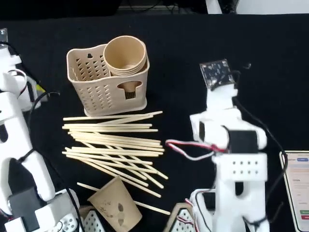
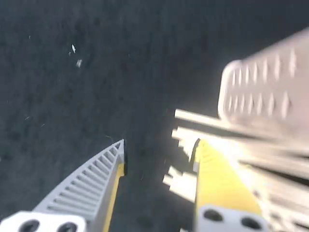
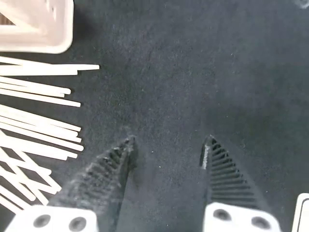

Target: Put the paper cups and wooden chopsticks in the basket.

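1 brown paper cup lies tipped; pale wooden chopsticks scattered before beige perforated plastic basket. Left end effector apart at stick ends, right end effector apart over black tabletop. Risk: thin sticks slip from grip, roll away.

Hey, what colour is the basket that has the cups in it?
Beige. The basket shows best in the high view.

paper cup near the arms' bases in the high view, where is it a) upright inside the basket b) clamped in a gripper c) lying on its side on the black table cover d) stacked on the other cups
c: the paper cup lies tipped on its side on the black table cover, well apart from the basket that holds the stack of cups.
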